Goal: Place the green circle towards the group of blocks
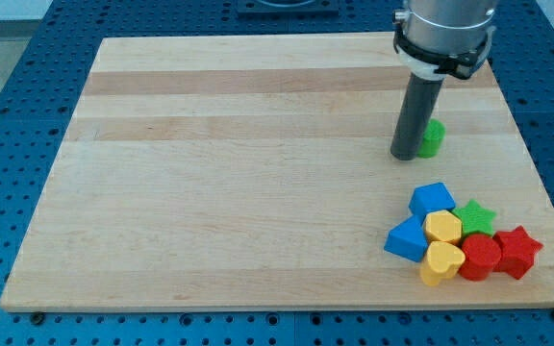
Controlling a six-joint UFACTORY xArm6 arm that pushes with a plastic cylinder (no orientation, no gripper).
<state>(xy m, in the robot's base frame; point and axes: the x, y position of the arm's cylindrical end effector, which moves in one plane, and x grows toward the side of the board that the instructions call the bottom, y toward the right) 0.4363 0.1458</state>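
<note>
The green circle (433, 138) lies on the wooden board at the view's right, partly hidden behind the dark rod. My tip (404, 156) rests on the board just left of the green circle, touching or nearly touching it. The group of blocks sits below it at the view's bottom right: a blue block (432, 199), a blue triangle-like block (408, 239), a yellow block (442, 227), a yellow heart (440, 262), a green star (475, 217), a red block (479, 257) and a red star (518, 251), all packed together.
The wooden board (239, 173) lies on a blue perforated table (8, 115). The group lies close to the board's bottom right edge. The arm's grey body (445, 34) hangs above the board's top right.
</note>
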